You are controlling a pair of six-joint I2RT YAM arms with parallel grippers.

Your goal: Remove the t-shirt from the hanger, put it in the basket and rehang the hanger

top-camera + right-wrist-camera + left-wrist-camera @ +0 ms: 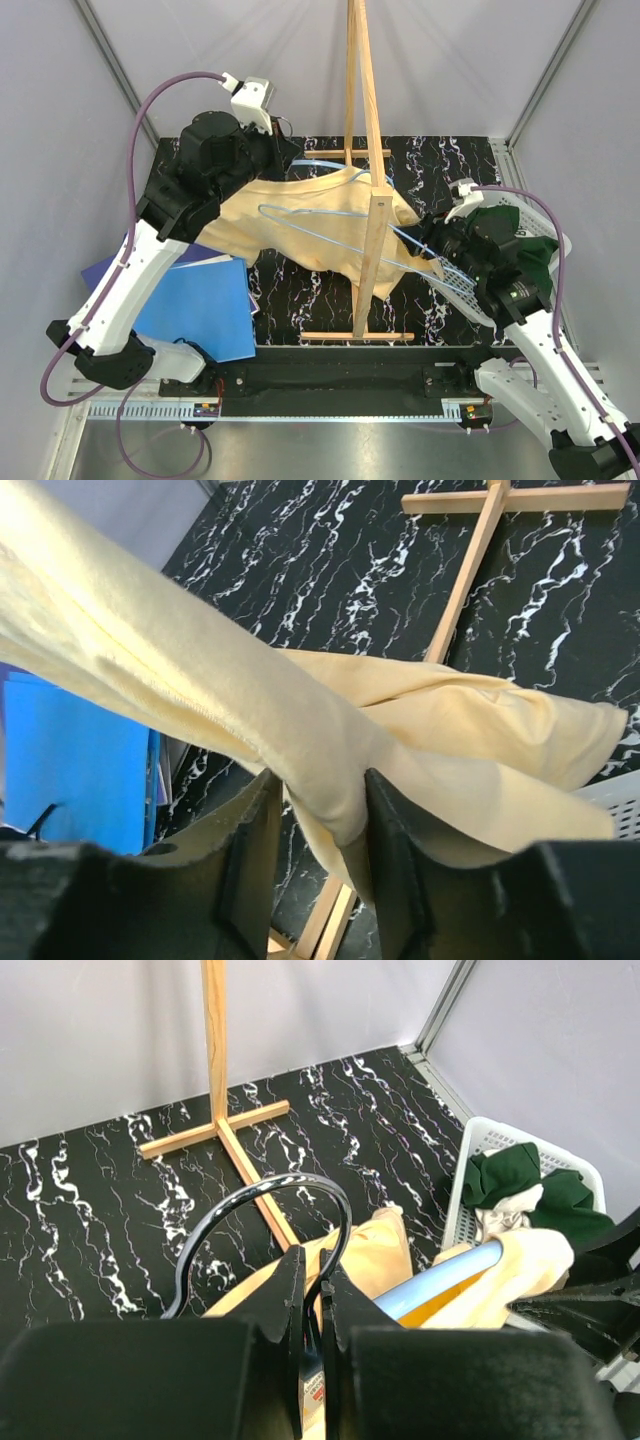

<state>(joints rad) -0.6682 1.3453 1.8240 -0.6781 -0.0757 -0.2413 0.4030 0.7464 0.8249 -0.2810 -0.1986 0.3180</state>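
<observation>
Spanning the counter [290,300] from its far-left corner toward the right edge, the shirt [300,215] hangs loosely on the hanger above the surface. Its long axis runs on a slight diagonal. In the top view it crosses the wooden stand [365,100]; contact with the stand cannot be determined.

The left gripper [318,1305], near the middle of the far edge, has its fingers pressed together on the black hook [290,1177] of the hanger [440,1278]. The blue hanger arm runs rightward from it, inside the cloth. The right gripper [318,820], near the right edge, is closing both fingers on a fold of the shirt. Whether that fold is hem or sleeve cannot be told.

Assessment: the shirt is not yet off. Hanger and shirt lie on one axis, so the coming move appears to depend on parting the two holds along that line, with the hook toward the far edge and the cloth toward the right edge. The right arm is nearer the cloth's free end and the left arm is nearer the hook. The stand, standing between the two grippers, is a possible snag.

Containers: one white basket [478,1138] at the right edge, just beside the right arm. It holds a dark green cloth [520,1175] and a pale piece under it.
</observation>
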